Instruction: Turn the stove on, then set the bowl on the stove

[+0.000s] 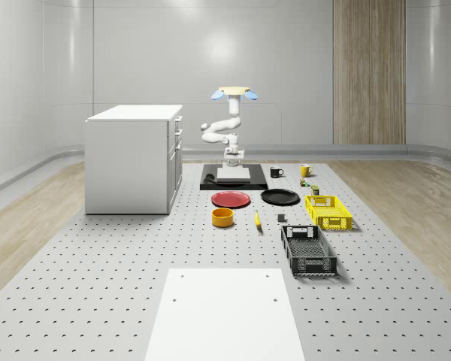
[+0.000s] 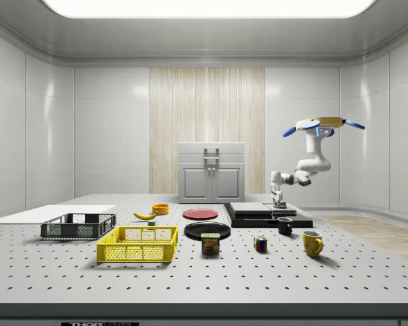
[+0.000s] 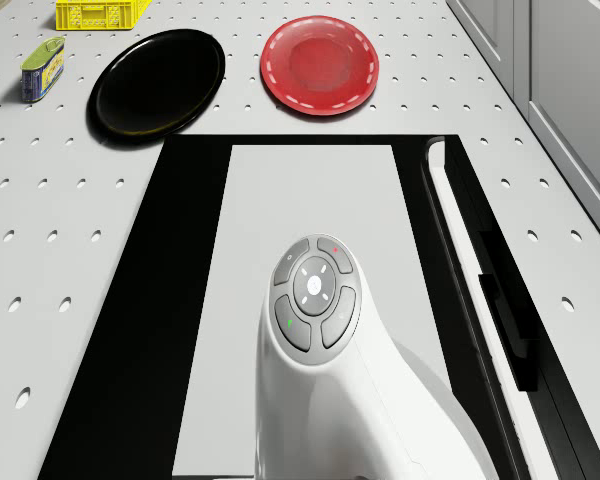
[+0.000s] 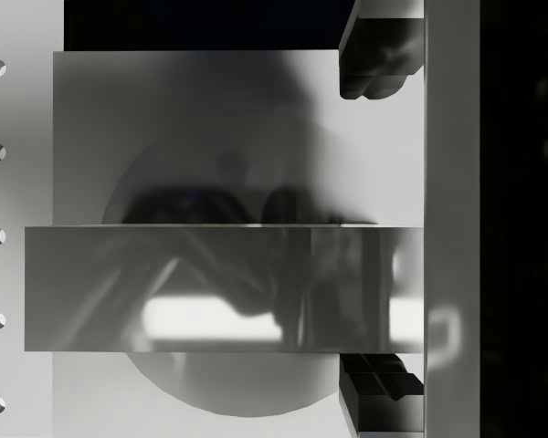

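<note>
The stove [image 1: 210,183] is a black slab with a grey top plate [image 3: 310,200], lying just past the red plate. An orange bowl [image 1: 223,217] sits on the table in front of the red plate, apart from the stove; the side view has the bowl [image 2: 160,209] next to the banana. The drone [image 1: 233,93] hovers above the stove's far side, its arm bent downward. My gripper [image 1: 233,162] points straight down, close over the grey plate [image 4: 210,119]. Its fingers [image 4: 379,59] stand wide apart near the plate's edge, open, with the stove's knob between them.
A white cabinet [image 1: 131,158] stands at the whole-scene view's left of the stove. In front lie a red plate [image 1: 231,198], a black plate [image 1: 279,197], a banana [image 1: 257,219], a yellow basket [image 1: 328,211] and a black basket [image 1: 308,249]. Two mugs [image 1: 276,171] sit right of the stove.
</note>
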